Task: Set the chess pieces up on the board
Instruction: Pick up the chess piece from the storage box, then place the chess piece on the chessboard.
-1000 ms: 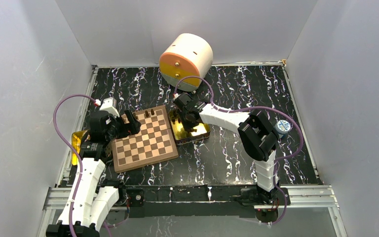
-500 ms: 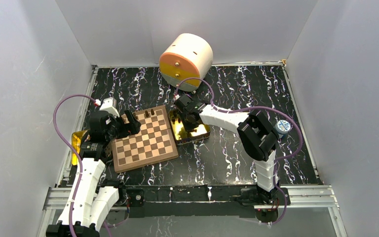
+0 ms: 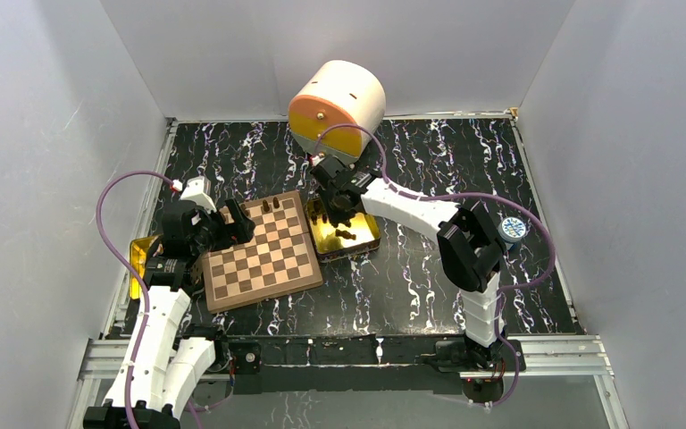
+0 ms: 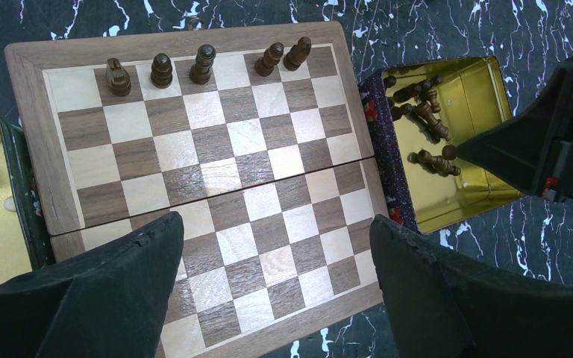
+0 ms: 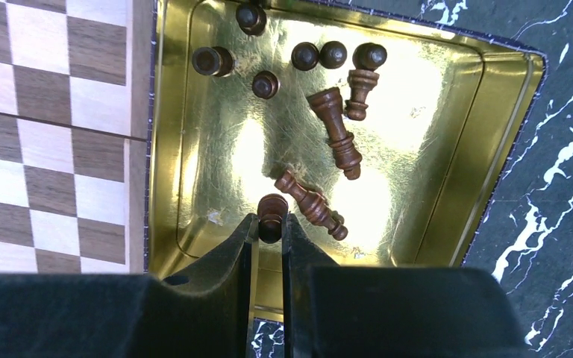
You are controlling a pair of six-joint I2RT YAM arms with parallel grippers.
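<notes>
The wooden board (image 3: 259,252) lies left of centre; it also shows in the left wrist view (image 4: 216,186). Several dark chess pieces (image 4: 203,64) stand along its far row. My right gripper (image 5: 270,224) is shut on one dark chess piece (image 5: 271,211) and holds it above the gold tin (image 5: 448,149), where several more pieces (image 5: 336,130) lie or stand. In the top view the right gripper (image 3: 325,211) hangs over the tin's (image 3: 362,243) far end. My left gripper (image 4: 276,287) is open and empty above the board's far half, seen at the board's left edge in the top view (image 3: 232,225).
A white and orange drum-shaped box (image 3: 337,109) stands at the back centre, just behind the right wrist. A second gold tin (image 3: 138,264) lies left of the board, partly under the left arm. A small round blue-patterned thing (image 3: 512,229) lies at the right.
My right gripper has risen and drawn back from the tin toward the drum-shaped box, with a piece pinched in it. The left arm has not moved.
</notes>
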